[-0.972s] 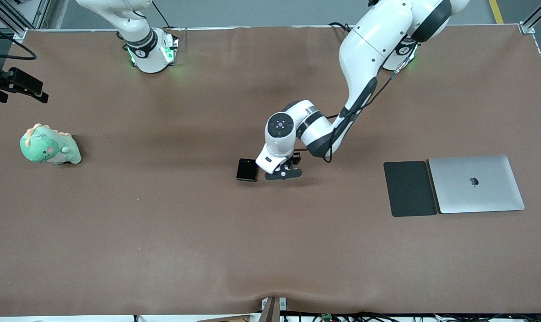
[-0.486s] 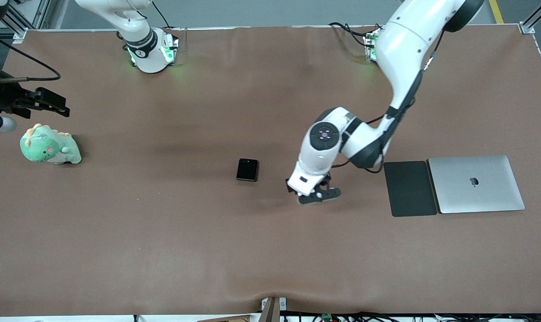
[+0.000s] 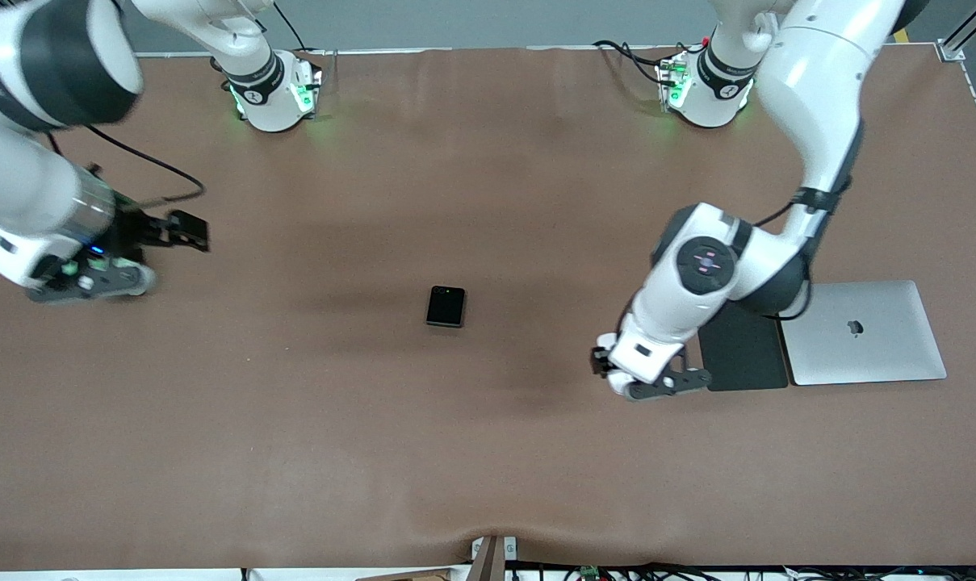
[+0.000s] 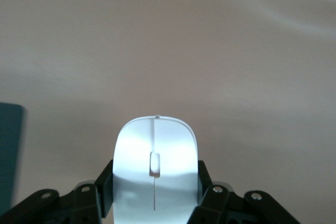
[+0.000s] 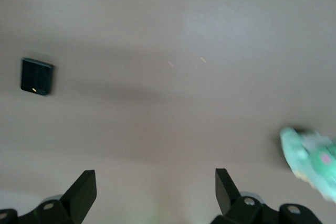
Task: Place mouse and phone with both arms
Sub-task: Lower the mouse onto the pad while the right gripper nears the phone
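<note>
Left gripper [image 4: 155, 195] is clamped on the mouse [image 4: 155, 169], one finger on each long side, nose sticking out forward. In the front view it's up over bare table, just beside the dark pad [image 3: 744, 355] at the pad's edge away from the laptop [image 3: 863, 332].

Handling: my read is the mouse is light, rigid and glossy, so it can slip. Keep your hold on the straight flanks near the waist, not the rounded top, and set it down flat.

Right gripper [image 5: 156, 195] is empty with fingers spread wide, up over the right arm's end of the table above a green plush toy [image 5: 311, 159].

Phone [image 3: 446, 306] lies flat mid-table, well apart from the pad. Thin, hard, slick: take it across opposite edges, away from the lenses.

Room: lots of clear cloth around the phone; the pad and laptop edges are your only tight spot.
</note>
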Tool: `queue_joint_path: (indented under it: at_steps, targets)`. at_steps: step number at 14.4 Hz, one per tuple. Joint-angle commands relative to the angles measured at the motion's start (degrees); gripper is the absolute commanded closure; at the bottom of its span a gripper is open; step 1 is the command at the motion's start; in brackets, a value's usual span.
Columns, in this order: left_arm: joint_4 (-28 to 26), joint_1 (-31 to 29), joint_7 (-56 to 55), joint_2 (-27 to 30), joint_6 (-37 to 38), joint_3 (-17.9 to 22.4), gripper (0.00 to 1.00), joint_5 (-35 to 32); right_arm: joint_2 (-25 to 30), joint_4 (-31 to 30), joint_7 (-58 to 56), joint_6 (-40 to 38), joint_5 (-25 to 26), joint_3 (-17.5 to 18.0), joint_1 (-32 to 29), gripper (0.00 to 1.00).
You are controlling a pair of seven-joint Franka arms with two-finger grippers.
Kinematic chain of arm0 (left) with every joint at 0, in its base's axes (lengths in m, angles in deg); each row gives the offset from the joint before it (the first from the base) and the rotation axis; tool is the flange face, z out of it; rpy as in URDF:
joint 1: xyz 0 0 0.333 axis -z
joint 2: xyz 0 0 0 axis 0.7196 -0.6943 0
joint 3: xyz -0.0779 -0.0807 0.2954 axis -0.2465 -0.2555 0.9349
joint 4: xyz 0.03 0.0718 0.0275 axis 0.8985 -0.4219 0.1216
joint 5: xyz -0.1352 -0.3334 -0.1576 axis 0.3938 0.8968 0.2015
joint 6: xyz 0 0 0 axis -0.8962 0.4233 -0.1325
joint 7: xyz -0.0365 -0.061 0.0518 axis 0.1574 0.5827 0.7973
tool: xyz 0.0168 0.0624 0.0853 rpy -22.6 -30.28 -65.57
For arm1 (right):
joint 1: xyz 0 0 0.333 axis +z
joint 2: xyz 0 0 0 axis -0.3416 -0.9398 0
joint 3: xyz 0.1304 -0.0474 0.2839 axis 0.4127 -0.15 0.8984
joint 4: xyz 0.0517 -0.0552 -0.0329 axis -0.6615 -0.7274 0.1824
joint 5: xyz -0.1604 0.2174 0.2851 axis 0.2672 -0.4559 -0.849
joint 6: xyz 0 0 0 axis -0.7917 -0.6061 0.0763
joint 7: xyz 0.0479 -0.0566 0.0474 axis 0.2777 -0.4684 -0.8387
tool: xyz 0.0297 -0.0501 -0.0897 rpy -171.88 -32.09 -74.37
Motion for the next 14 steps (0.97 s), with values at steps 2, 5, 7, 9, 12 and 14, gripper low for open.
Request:
queue_joint_path:
  at_steps: [2, 5, 7, 9, 12, 14]
  targets:
    - [-5.11, -11.53, 5.92, 3.85, 2.94, -6.24, 0.48, -0.77, -5.14, 1.37, 0.3, 4.06, -9.35, -0.5, 4.68, 0.0]
    - [-9.14, -20.16, 10.74, 6.04, 4.79, -9.42, 0.49, -0.86, -6.91, 1.02, 1.09, 5.56, -11.32, -0.41, 5.74, 0.0]
    - [-12.83, -23.94, 16.02, 7.8, 4.62, -9.42, 0.49, -1.21, -9.19, 1.19, 1.09, 6.26, -12.37, -0.41, 7.31, 0.0]
    - [-15.91, -27.54, 19.45, 8.34, 3.22, -9.42, 0.49, -1.47, -10.43, 0.58, 1.61, 7.57, -11.86, -0.59, 11.61, 0.0]
    - [-21.88, -31.42, 22.71, 8.42, -3.09, -9.42, 0.49, -1.74, -15.68, 0.49, 4.08, 10.22, -11.77, -0.59, 14.77, 0.0]
    - [-25.58, -32.92, 23.25, 8.42, -7.84, -9.25, 0.49, -3.48, -18.6, 0.32, 4.43, 12.93, -11.5, -0.85, 18.04, 0.0]
